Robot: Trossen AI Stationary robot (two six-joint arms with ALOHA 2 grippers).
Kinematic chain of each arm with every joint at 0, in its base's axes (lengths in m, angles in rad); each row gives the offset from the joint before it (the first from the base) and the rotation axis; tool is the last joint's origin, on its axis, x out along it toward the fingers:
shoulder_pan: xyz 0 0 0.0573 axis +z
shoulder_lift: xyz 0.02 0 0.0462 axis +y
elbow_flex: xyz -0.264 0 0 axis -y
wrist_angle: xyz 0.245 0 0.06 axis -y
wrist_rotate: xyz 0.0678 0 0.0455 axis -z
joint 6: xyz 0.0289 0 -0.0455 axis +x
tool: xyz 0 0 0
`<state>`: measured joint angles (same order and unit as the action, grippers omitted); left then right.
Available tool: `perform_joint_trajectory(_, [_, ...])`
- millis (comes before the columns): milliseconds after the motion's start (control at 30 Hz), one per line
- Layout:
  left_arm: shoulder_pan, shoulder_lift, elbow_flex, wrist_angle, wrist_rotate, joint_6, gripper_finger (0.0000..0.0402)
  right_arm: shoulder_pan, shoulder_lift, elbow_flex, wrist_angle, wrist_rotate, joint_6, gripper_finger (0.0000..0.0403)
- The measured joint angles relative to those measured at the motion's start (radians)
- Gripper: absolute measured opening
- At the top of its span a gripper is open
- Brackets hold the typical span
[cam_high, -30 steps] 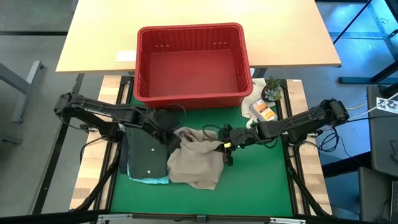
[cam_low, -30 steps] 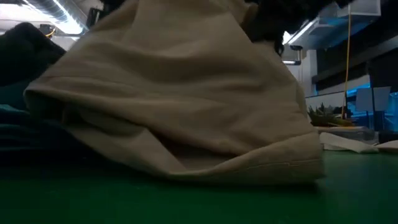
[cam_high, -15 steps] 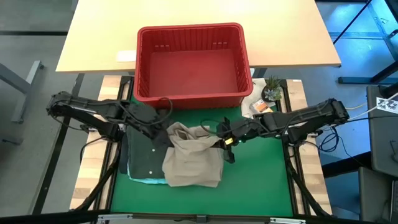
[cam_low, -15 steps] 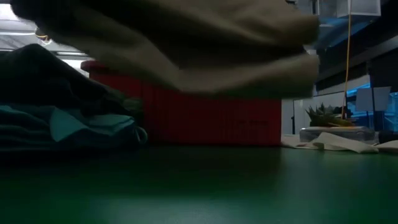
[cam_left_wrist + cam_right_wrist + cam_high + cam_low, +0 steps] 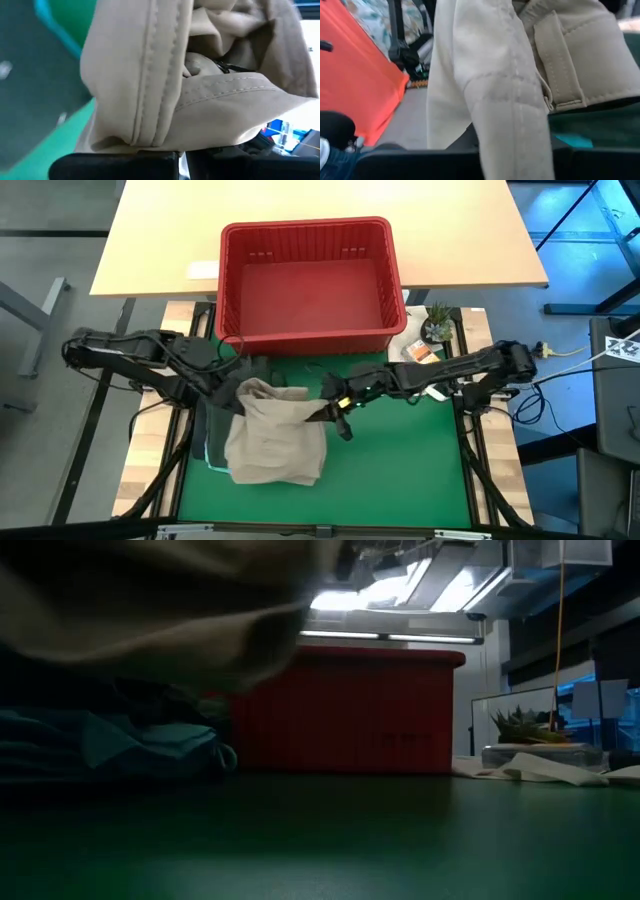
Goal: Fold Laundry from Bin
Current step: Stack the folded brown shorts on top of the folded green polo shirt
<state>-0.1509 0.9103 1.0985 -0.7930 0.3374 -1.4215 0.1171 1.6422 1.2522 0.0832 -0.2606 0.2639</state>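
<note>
Gripping beige garment (image 5: 272, 442), both arms outstretched

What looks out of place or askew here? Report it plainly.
Nothing is spilled or damaged. The beige garment hangs bunched between the left gripper and right gripper, both shut on it, over the folded stack at the mat's left. The red bin sits square and empty.

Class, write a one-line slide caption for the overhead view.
Both grippers, left and right, hold the beige garment over the folded dark and teal stack, in front of the empty red basket.
</note>
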Motion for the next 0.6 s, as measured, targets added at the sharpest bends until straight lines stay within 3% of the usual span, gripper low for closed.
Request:
perform_joint_trajectory(167, [0.0, -0.071, 0.0, -0.114, 0.041, -0.082, 0.0004, -0.018, 0.117, 0.059, 0.158, -0.021, 0.0, 0.0038])
perform_joint_trajectory(400, [0.0, -0.168, 0.0, -0.256, 0.024, -0.19, 0.0004, -0.031, 0.276, 0.247, 0.119, -0.02, -0.035, 0.0038])
perform_joint_trajectory(600, [0.0, -0.186, 0.0, -0.552, -0.027, -0.252, 0.0006, -0.081, 0.371, 0.328, 0.093, -0.012, -0.036, 0.0038])
